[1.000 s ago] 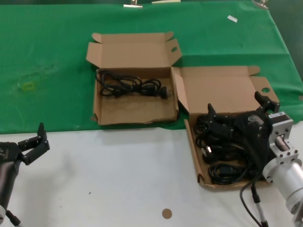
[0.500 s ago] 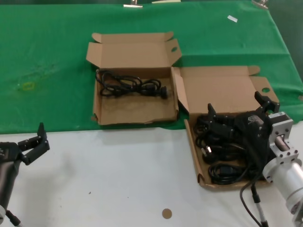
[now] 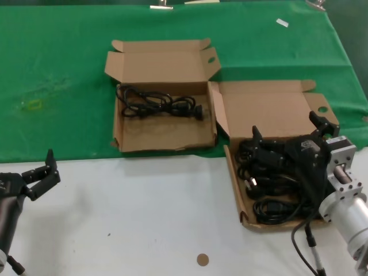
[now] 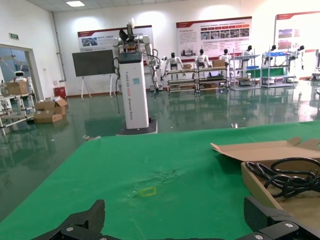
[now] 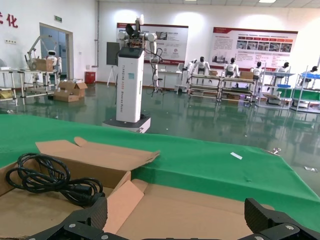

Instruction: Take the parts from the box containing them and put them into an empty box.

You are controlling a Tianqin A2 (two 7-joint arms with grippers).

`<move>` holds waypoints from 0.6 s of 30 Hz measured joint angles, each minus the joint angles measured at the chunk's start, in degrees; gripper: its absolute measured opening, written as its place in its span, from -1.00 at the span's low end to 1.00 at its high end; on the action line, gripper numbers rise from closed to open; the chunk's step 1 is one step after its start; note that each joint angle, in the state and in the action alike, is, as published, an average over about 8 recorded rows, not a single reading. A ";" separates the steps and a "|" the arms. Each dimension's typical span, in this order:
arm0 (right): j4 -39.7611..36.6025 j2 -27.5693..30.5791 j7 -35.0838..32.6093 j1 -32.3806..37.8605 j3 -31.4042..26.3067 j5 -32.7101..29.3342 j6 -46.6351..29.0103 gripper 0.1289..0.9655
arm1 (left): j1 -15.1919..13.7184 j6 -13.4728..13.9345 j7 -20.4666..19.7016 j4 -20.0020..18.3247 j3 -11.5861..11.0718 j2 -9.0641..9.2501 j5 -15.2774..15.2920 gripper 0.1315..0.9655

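The splayed-wall brown box (image 3: 233, 179) stands at the right and holds several black cord bundles (image 3: 270, 192). Its lid (image 3: 270, 109) lies open behind and fills the near ground of the right wrist view (image 5: 200, 210). My right gripper (image 3: 286, 127) hovers open just above these cords and holds nothing. The straight-walled box (image 3: 167, 135) at centre holds one cord bundle (image 3: 158, 104) near its back wall. This bundle also shows in the right wrist view (image 5: 45, 177) and the left wrist view (image 4: 285, 176). My left gripper (image 3: 39, 172) is open and empty, low at the left over the white table.
A green cloth (image 3: 57, 69) covers the back of the table, with a small yellow mark (image 3: 34, 104) and a white tag (image 3: 282, 23) on it. The front is a white tabletop (image 3: 144, 218) with a small brown disc (image 3: 202, 260).
My left gripper has not moved. The right arm, the boxes and the cords have not moved.
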 joint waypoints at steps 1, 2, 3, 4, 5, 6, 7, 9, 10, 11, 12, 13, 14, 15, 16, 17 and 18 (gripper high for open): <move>0.00 0.00 0.00 0.00 0.00 0.00 0.00 1.00 | 0.00 0.00 0.00 0.00 0.00 0.00 0.00 1.00; 0.00 0.00 0.00 0.00 0.00 0.00 0.00 1.00 | 0.00 0.00 0.00 0.00 0.00 0.00 0.00 1.00; 0.00 0.00 0.00 0.00 0.00 0.00 0.00 1.00 | 0.00 0.00 0.00 0.00 0.00 0.00 0.00 1.00; 0.00 0.00 0.00 0.00 0.00 0.00 0.00 1.00 | 0.00 0.00 0.00 0.00 0.00 0.00 0.00 1.00; 0.00 0.00 0.00 0.00 0.00 0.00 0.00 1.00 | 0.00 0.00 0.00 0.00 0.00 0.00 0.00 1.00; 0.00 0.00 0.00 0.00 0.00 0.00 0.00 1.00 | 0.00 0.00 0.00 0.00 0.00 0.00 0.00 1.00; 0.00 0.00 0.00 0.00 0.00 0.00 0.00 1.00 | 0.00 0.00 0.00 0.00 0.00 0.00 0.00 1.00; 0.00 0.00 0.00 0.00 0.00 0.00 0.00 1.00 | 0.00 0.00 0.00 0.00 0.00 0.00 0.00 1.00; 0.00 0.00 0.00 0.00 0.00 0.00 0.00 1.00 | 0.00 0.00 0.00 0.00 0.00 0.00 0.00 1.00; 0.00 0.00 0.00 0.00 0.00 0.00 0.00 1.00 | 0.00 0.00 0.00 0.00 0.00 0.00 0.00 1.00; 0.00 0.00 0.00 0.00 0.00 0.00 0.00 1.00 | 0.00 0.00 0.00 0.00 0.00 0.00 0.00 1.00; 0.00 0.00 0.00 0.00 0.00 0.00 0.00 1.00 | 0.00 0.00 0.00 0.00 0.00 0.00 0.00 1.00; 0.00 0.00 0.00 0.00 0.00 0.00 0.00 1.00 | 0.00 0.00 0.00 0.00 0.00 0.00 0.00 1.00; 0.00 0.00 0.00 0.00 0.00 0.00 0.00 1.00 | 0.00 0.00 0.00 0.00 0.00 0.00 0.00 1.00; 0.00 0.00 0.00 0.00 0.00 0.00 0.00 1.00 | 0.00 0.00 0.00 0.00 0.00 0.00 0.00 1.00; 0.00 0.00 0.00 0.00 0.00 0.00 0.00 1.00 | 0.00 0.00 0.00 0.00 0.00 0.00 0.00 1.00; 0.00 0.00 0.00 0.00 0.00 0.00 0.00 1.00 | 0.00 0.00 0.00 0.00 0.00 0.00 0.00 1.00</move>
